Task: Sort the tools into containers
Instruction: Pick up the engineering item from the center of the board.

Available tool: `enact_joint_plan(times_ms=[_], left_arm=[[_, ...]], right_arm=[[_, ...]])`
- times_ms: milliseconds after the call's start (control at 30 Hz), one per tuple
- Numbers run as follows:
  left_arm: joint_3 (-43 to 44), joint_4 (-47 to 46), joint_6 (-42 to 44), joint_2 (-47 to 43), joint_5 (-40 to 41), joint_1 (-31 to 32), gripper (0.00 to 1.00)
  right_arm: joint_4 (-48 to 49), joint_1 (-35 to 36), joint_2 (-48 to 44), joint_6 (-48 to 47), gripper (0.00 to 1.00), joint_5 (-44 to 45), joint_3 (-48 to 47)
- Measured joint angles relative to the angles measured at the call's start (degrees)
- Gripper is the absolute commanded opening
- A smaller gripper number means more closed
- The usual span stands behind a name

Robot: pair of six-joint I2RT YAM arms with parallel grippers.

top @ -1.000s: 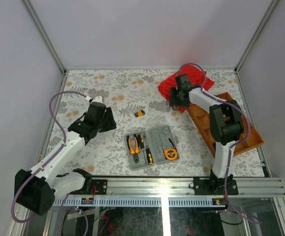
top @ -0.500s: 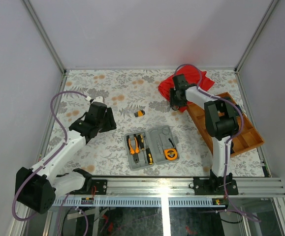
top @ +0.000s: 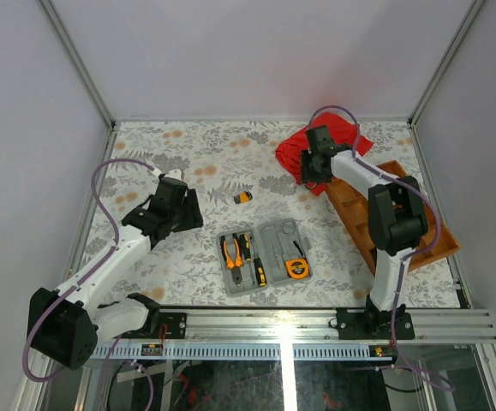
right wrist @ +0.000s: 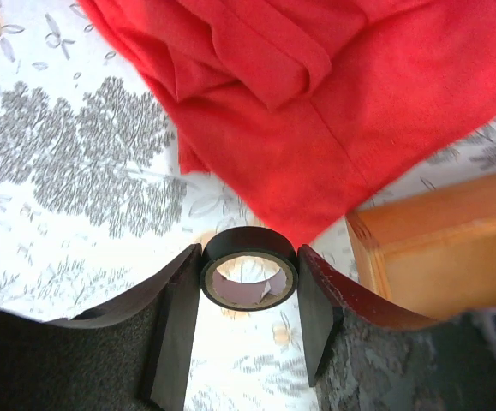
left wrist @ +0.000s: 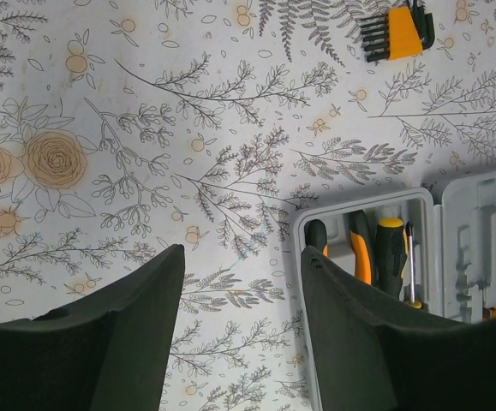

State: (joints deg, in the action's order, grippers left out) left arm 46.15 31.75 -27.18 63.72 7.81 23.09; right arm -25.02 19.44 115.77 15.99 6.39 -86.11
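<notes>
The grey case [top: 275, 235] lies open near the table's front middle. Its left tray [left wrist: 363, 207] holds orange-handled pliers [top: 231, 254] and short screwdrivers [top: 249, 248]; the right tray holds a round orange tape measure [top: 296, 269]. A tiny orange-black piece [top: 243, 198] lies on the cloth behind the case and also shows in the left wrist view [left wrist: 397, 30]. My left gripper [top: 188, 216] hangs open and empty left of the case [left wrist: 241, 253]. My right gripper [top: 306, 178] is shut on a black tape roll [right wrist: 249, 241] at the corner of the red cloth [right wrist: 316, 103].
An orange-brown divided tray [top: 406, 218] lies at the right, its corner right of my right fingers [right wrist: 436, 257]. The red cloth [top: 316, 144] is bunched at the back right. Metal frame rails border the flowered table cover.
The right arm's elbow swung left, then back to the right, while its gripper stayed by the red cloth. The left gripper stayed almost still.
</notes>
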Motion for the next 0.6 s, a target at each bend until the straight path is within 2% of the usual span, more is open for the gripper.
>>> enact_joint_plan(times_ms=[267,600], left_arm=[[0.0,0.0,0.0,0.0,-2.4,-0.11,0.6],[-1.16,-0.61,-2.89,-0.63,-6.84,-0.33,0.61]], right_arm=[[0.07,1.09,-12.85,0.92,0.43,-3.08,9.97],[-1.46,11.85,-21.38,2.01,0.43,-6.56,19.61]])
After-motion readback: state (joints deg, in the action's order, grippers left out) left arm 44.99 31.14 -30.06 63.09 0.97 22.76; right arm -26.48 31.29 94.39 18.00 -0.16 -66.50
